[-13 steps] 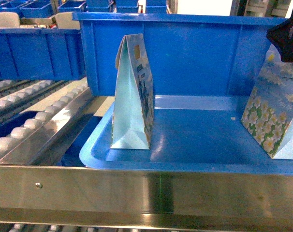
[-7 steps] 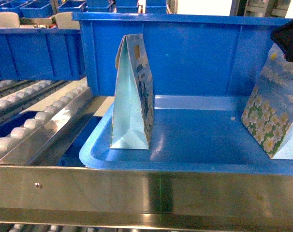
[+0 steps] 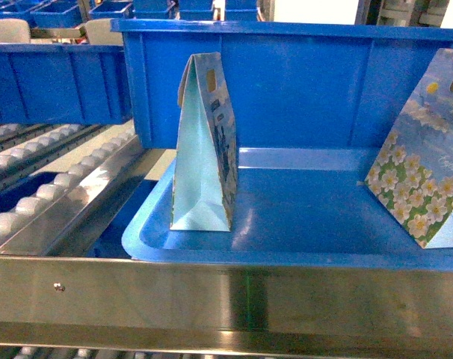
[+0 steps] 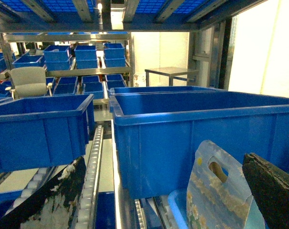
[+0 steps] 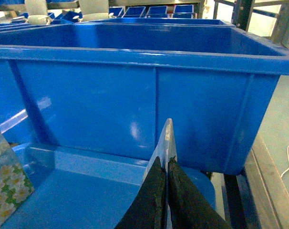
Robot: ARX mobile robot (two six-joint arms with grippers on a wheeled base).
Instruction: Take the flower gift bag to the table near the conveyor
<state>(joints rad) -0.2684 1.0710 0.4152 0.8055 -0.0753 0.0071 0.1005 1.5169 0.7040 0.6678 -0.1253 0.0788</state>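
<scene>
The right gripper (image 5: 166, 191) is pinching the thin top edge of the flower gift bag (image 3: 424, 172), a small paper bag printed with white-yellow daisies below a blue sky; its two dark fingers (image 5: 151, 200) are pressed together with the paper edge rising between them. In the head view this bag is sitting at the right edge of the shallow blue plastic tray (image 3: 301, 209), leaning, with its top toward the upper right and its printed face turned toward the viewer.

A second identical paper gift bag (image 3: 205, 146) is standing upright near the left side of the same tray, its long axis vertical and its pale blue plain side facing forward. The left gripper (image 4: 168, 191) is hanging just in front of that bag with its jaws spread wide, holding nothing.

A deep blue plastic crate (image 3: 286, 82) is standing directly behind the tray. The stainless-steel conveyor with white rollers (image 3: 47, 191) is sloping along the left.
</scene>
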